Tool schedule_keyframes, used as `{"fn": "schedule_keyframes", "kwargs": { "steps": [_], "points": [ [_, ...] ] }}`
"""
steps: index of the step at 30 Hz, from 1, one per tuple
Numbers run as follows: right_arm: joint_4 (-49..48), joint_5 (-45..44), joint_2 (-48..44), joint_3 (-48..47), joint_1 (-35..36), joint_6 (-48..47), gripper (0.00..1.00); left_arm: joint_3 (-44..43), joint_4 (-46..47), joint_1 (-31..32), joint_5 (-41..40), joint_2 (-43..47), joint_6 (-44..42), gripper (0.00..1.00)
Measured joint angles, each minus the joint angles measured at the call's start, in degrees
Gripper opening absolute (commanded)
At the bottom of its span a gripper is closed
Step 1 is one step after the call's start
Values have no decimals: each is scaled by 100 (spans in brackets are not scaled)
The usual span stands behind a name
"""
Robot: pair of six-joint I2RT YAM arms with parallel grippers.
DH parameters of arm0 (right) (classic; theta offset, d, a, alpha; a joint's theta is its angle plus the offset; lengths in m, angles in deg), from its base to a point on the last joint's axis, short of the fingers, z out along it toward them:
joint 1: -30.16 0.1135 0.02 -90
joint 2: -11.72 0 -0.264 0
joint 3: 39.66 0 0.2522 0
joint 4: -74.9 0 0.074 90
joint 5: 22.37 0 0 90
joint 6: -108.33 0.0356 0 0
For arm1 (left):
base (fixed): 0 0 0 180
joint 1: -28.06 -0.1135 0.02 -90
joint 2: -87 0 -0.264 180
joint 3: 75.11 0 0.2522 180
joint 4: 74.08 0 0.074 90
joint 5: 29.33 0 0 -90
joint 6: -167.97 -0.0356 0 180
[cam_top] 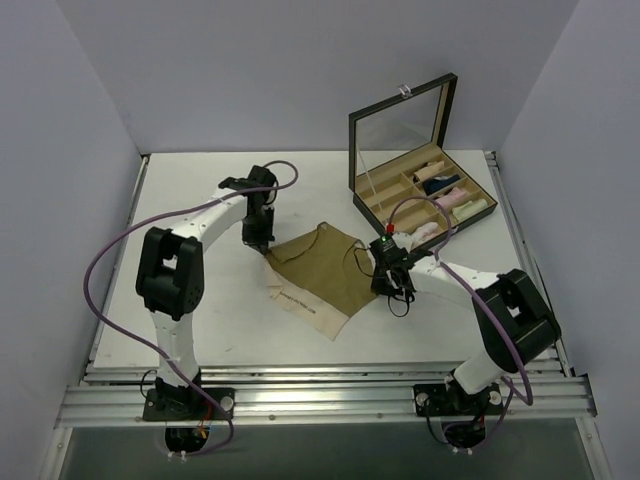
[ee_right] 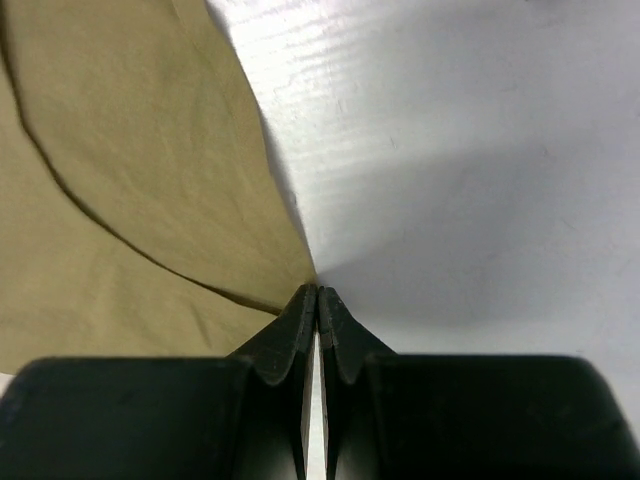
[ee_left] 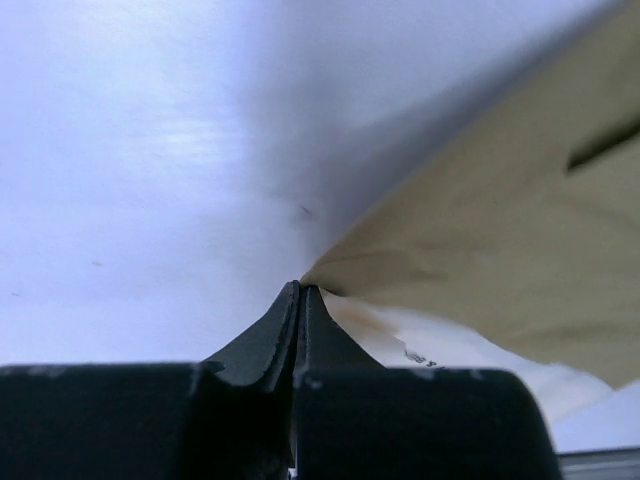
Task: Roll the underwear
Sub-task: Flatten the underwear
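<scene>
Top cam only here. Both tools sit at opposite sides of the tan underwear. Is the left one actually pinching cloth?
Observer: Looks like it. The left wrist view shows the left tool shut, with a corner of the tan underwear running right into its tips.
Operator: Right side?
Observer: The right wrist view shows the right tool shut as well, with the cloth edge meeting its tips.
Operator: Single layer at the left pinch?
Observer: No. A paler band with small dark print starts right at the tips, beneath the tan layer.
</scene>
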Motion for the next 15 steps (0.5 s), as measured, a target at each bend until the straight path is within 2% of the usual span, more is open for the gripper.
{"fn": "schedule_keyframes", "kwargs": {
  "steps": [4,6,9,15],
  "points": [
    [229,2,-103,28,59,4,0,-442,-87,-645,-195,-487,-59,3],
    [258,7,-138,42,127,44,0,-605,-116,-885,-223,-688,-48,6],
    [284,9,-197,94,243,98,0,-901,-190,-1060,-221,-951,13,19],
    [496,7,-341,236,273,138,0,-1427,-321,-1117,-68,-1207,173,32]
  ]
}}
